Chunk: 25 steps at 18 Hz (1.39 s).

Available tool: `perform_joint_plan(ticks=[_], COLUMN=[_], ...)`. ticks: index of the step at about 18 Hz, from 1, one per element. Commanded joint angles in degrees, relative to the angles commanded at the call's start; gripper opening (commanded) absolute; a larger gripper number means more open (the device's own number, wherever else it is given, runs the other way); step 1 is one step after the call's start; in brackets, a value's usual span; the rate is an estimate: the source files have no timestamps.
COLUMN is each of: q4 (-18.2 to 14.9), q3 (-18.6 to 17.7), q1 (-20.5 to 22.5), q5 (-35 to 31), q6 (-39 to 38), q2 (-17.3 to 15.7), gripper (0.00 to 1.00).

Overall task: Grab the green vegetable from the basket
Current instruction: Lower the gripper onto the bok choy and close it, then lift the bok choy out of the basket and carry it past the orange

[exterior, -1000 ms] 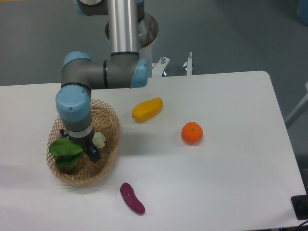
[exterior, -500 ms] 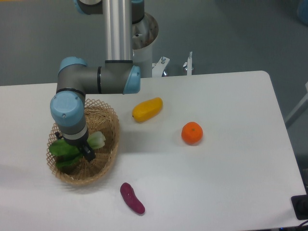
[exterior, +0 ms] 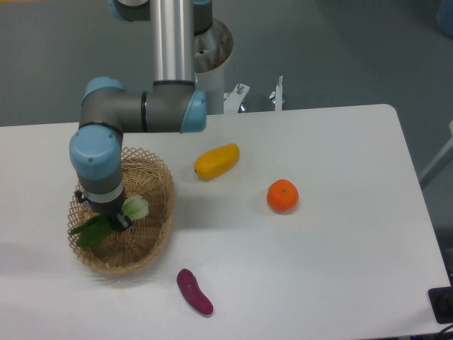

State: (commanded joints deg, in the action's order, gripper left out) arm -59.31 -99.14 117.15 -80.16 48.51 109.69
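gripper [exterior: 113, 220] clamped on green vegetable [exterior: 106, 219] | leaves left, stem right (over basket [exterior: 159, 212])

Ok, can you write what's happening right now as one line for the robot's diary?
phase: grasp | gripper: shut on bok choy | location: over wicker basket | outside: yellow fruit, orange, purple vegetable

The arm reaches down from its upright column, elbow bent left, wrist pointing straight down. The gripper [exterior: 113, 221] is mostly hidden below the wrist, jaws closed on something.
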Motion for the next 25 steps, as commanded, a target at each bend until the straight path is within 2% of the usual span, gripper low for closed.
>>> perform_joint_plan(ticks=[5, 7, 10, 12, 15, 20, 23, 25], q4=[-5.36, -6.86, -7.22, -7.39, -7.22, -7.22, -7.39, -7.39], q3=[1.75, 4.03, 7.81, 10.1, 12.48, 18.8, 20.39, 20.65], q1=[7.82, 11.16, 16.25, 18.64, 22.67, 29.09, 32.52, 33.67], q5=[1.85, 1.67, 1.41, 0.54, -4.64, -5.36, -5.45, -5.8], q6=[1.75, 1.85, 3.42, 3.43, 4.47, 14.05, 19.06, 19.6], q2=[-3.52, -3.61, -3.43, -2.03, 0.42, 6.23, 7.37, 8.25], gripper=[0.1, 0.1, 0.1, 0.1, 0.1, 0.11, 0.11, 0.11])
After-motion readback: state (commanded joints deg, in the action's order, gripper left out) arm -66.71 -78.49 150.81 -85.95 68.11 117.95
